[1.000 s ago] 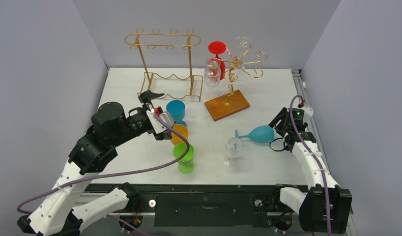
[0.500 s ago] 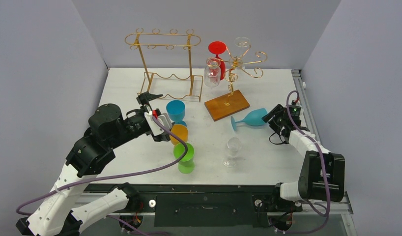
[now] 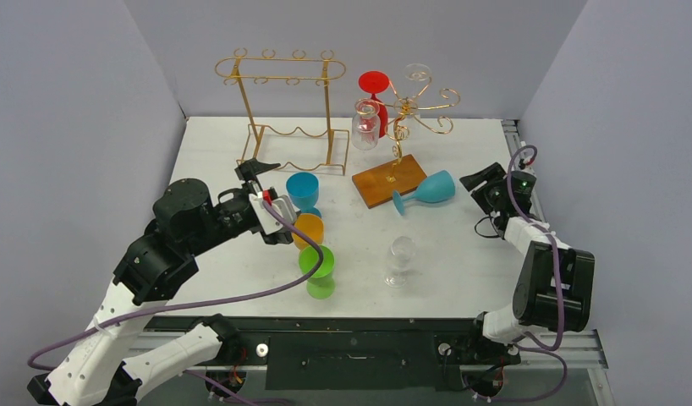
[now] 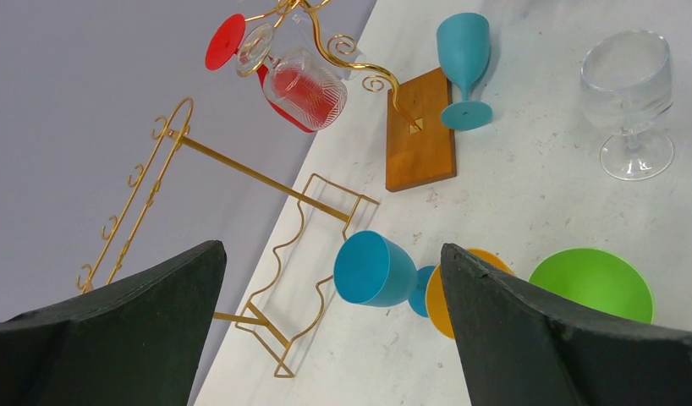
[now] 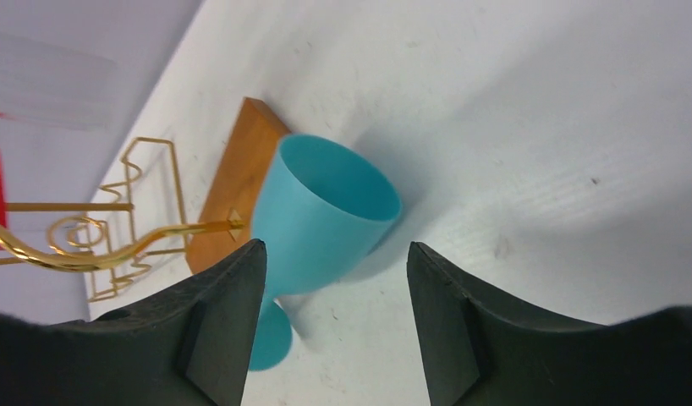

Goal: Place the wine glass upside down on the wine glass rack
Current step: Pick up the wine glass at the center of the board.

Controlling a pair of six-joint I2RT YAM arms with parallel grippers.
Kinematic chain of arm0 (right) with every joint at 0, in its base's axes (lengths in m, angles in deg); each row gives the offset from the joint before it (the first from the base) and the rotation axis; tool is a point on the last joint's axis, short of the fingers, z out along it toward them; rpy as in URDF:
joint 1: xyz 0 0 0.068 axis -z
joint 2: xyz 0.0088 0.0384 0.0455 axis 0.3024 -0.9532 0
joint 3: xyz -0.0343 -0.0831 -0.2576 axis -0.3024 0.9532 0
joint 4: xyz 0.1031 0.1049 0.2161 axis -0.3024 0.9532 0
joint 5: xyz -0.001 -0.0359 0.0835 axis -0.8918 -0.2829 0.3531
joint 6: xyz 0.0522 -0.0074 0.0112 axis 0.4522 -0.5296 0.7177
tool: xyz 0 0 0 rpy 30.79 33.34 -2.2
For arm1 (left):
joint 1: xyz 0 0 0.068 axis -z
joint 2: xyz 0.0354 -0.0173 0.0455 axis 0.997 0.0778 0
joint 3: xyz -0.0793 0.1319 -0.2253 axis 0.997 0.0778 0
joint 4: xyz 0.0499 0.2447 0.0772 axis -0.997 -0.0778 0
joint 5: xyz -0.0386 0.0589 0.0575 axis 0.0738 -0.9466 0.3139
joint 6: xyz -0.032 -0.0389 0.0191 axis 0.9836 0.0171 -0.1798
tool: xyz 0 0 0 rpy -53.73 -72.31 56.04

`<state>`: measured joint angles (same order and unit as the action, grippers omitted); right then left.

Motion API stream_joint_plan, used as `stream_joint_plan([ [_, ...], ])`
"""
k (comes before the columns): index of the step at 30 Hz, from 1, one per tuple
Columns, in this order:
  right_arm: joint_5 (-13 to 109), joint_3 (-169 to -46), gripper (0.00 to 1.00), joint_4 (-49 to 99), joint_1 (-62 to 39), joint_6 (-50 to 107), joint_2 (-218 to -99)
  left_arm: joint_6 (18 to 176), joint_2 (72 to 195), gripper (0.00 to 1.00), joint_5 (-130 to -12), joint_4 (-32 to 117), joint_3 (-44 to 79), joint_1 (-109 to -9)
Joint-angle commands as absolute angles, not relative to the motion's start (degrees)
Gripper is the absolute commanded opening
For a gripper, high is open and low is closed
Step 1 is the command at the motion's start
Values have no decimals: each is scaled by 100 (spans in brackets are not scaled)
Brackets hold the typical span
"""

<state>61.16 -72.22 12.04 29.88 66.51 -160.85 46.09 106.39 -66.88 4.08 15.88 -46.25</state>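
A teal wine glass (image 3: pixel 431 188) lies tilted beside the rack's wooden base (image 3: pixel 392 179), foot towards the base, bowl towards my right gripper (image 3: pixel 471 180). In the right wrist view the bowl (image 5: pixel 326 220) sits just ahead of the fingertips, against the left finger (image 5: pixel 228 321). My right gripper (image 5: pixel 334 245) is open, with a gap showing at the right finger. The gold spiral wine glass rack (image 3: pixel 408 108) holds a red glass (image 3: pixel 374 97) and a clear glass (image 3: pixel 365 123) hanging upside down. My left gripper (image 3: pixel 275 199) is open and empty near a blue glass (image 4: pixel 385 271).
Orange (image 3: pixel 309 228) and green (image 3: pixel 317 266) glasses stand in a row before the left gripper. A clear glass (image 3: pixel 400 254) stands upright mid-table. A tall gold frame rack (image 3: pixel 283 110) stands at the back left. The table edge runs close on the right arm's right.
The right gripper has moved away from the arm bases and its jaws have narrowed a little. The teal glass has shifted with it to beside the wooden base. The left arm is still.
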Motion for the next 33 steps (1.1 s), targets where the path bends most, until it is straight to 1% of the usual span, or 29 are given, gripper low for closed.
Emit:
stream_joint_plan([
  [1,6881,-7871,58,76,3044,6930,-16496,4546,10675,96,-6645,465,1457,-4616],
  [3,7193,-8136,58,-36,3023,7062,-16838,4556,10697,96,-6649,459,1419,-4616],
  [6,7133,-8501,56,680,2969,6766,-17054,4548,10694,96,-6676,459,1432,-4616],
  [9,6984,-8490,56,957,2913,6494,-17002,4554,10683,96,-6671,466,1458,-4616],
  [11,7089,-8513,56,947,2912,6427,-17070,4563,10695,96,-6670,463,1451,-4616],
  [14,7282,-8732,56,1122,2905,6305,-17345,4573,10721,96,-6658,453,1423,-4616],
  [23,7276,-9200,55,1474,2632,5835,-18010,4585,10744,96,-6630,374,1289,-4621],
  [28,7408,-8856,47,1160,2508,5965,-17857,4710,10712,96,-6604,334,1303,-4616],
  [33,7597,-8276,28,791,2508,6318,-17483,4933,10698,96,-6526,359,1381,-4616],
])
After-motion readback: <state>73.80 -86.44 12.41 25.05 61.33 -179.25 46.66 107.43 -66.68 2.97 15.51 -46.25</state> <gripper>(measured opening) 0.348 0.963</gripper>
